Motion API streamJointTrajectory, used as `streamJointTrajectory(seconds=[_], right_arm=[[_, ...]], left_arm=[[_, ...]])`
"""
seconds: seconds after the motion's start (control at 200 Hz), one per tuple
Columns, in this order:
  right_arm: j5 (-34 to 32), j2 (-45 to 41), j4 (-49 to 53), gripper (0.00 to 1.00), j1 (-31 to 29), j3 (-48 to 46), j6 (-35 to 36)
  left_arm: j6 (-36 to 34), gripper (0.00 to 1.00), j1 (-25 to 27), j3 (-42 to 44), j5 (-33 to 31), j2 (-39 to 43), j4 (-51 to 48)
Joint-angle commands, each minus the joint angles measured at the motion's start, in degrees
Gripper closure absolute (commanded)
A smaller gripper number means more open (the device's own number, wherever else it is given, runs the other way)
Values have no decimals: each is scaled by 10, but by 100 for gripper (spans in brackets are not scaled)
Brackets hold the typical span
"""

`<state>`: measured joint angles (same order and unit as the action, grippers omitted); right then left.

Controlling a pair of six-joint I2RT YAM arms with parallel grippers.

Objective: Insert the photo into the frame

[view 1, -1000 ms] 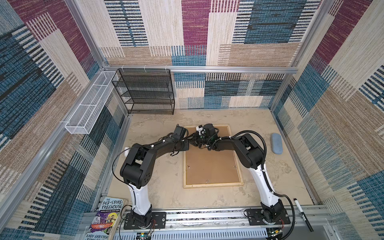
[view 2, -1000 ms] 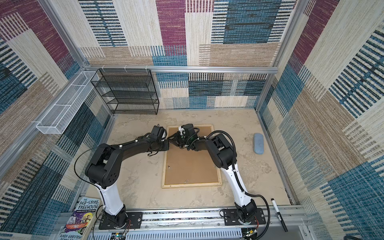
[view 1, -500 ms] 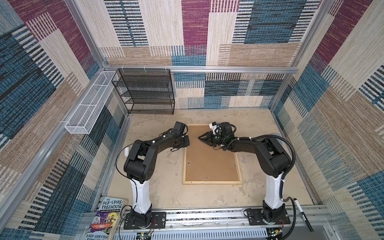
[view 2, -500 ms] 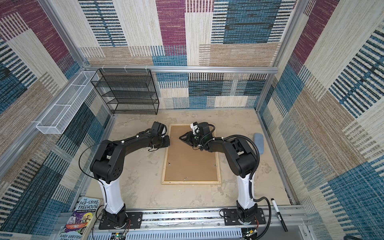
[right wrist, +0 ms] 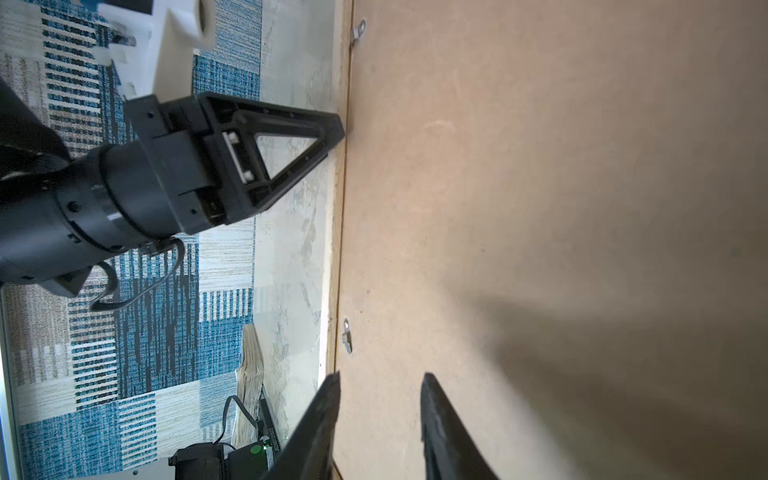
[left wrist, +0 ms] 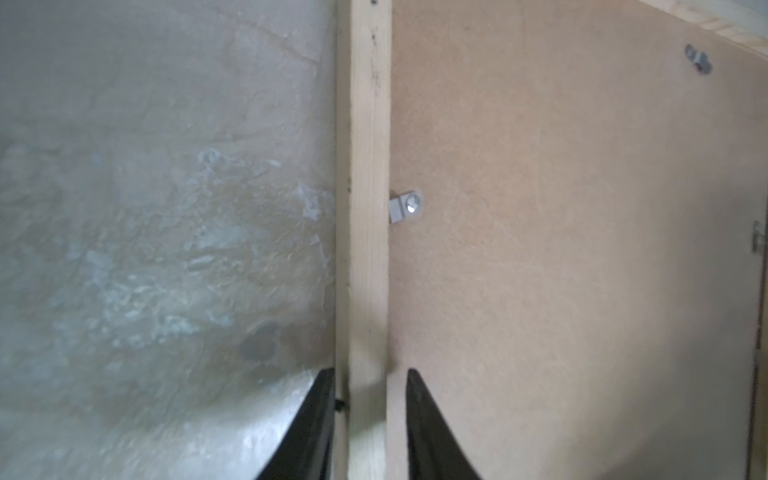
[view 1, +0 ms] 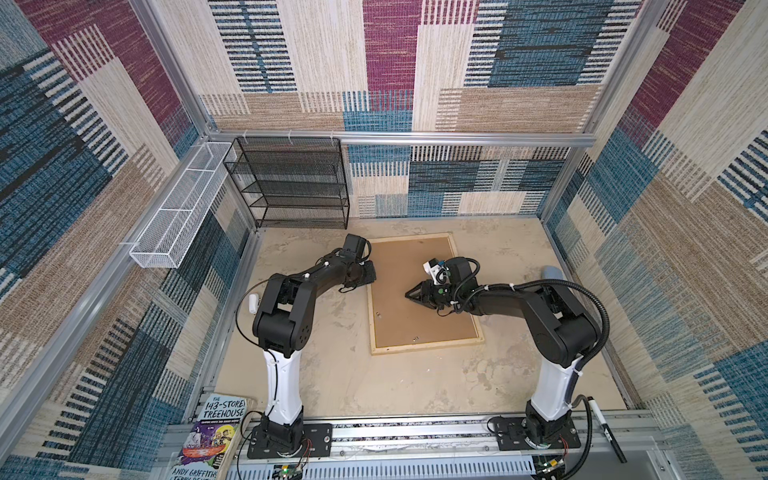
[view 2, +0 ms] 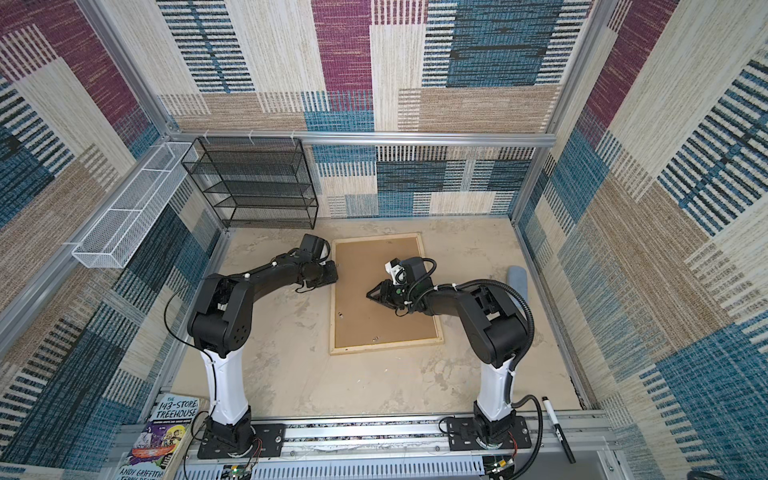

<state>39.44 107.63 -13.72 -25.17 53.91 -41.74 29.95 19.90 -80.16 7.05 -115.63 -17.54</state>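
Note:
The frame [view 1: 428,345] [view 2: 386,347] lies face down mid-table, its brown backing board [view 1: 407,266] uppermost inside pale wood rails. The photo is hidden. My left gripper [view 1: 372,274] [view 2: 334,272] sits at the frame's left rail [left wrist: 365,166]. Its jaws [left wrist: 370,372] are open astride the rail, with a gap on the board side. A metal tab [left wrist: 405,206] lies just ahead on the board. My right gripper [view 1: 409,295] [view 2: 370,296] hovers low over the board's middle. It [right wrist: 380,376] is open with nothing between its fingers, and the right wrist view also shows the left gripper [right wrist: 336,133].
A black wire-mesh rack [view 1: 291,183] stands at the back left, and a white wire basket [view 1: 174,220] hangs on the left wall. A blue-grey pad [view 1: 552,274] lies by the right wall. A book [view 1: 212,436] and a marker [view 1: 604,432] lie at the front rail.
The two grippers have parted from where they met over the frame's far left part. The right one drew back to the board's middle; the left one settled at the left rail.

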Motion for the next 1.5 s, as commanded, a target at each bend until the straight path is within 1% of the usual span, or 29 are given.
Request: streamJointTrajectory(seconds=[0.0,0.115,0.3,0.421,0.526,0.646,0.716,0.921,0.986,1.212,1.492], right_arm=[[-8,-14,-19,65,-4,-15,9],[-23,-21,-10,65,-15,-21,21],[-62,-14,8,65,-52,-11,34],[-72,4,16,65,-74,11,37],[-75,21,22,65,-86,30,39],[-75,41,39,65,-97,54,43],[-74,50,44,65,-102,63,44],[-70,67,56,66,-111,83,47],[-68,71,59,66,-113,87,48],[-52,77,55,67,-125,80,39],[-23,88,28,66,-135,76,15]], left_arm=[[-4,60,1,15,22,37,-4],[-8,57,9,46,4,94,-33],[5,58,42,127,-40,169,-90],[24,59,66,188,-56,209,-89],[34,60,80,222,-63,228,-87],[37,62,85,242,-61,229,-81],[38,62,87,252,-40,226,-60],[40,66,98,250,-17,203,-35],[38,66,102,247,-17,197,-34],[41,73,109,237,-28,176,-54],[42,79,115,234,-26,174,-56]])
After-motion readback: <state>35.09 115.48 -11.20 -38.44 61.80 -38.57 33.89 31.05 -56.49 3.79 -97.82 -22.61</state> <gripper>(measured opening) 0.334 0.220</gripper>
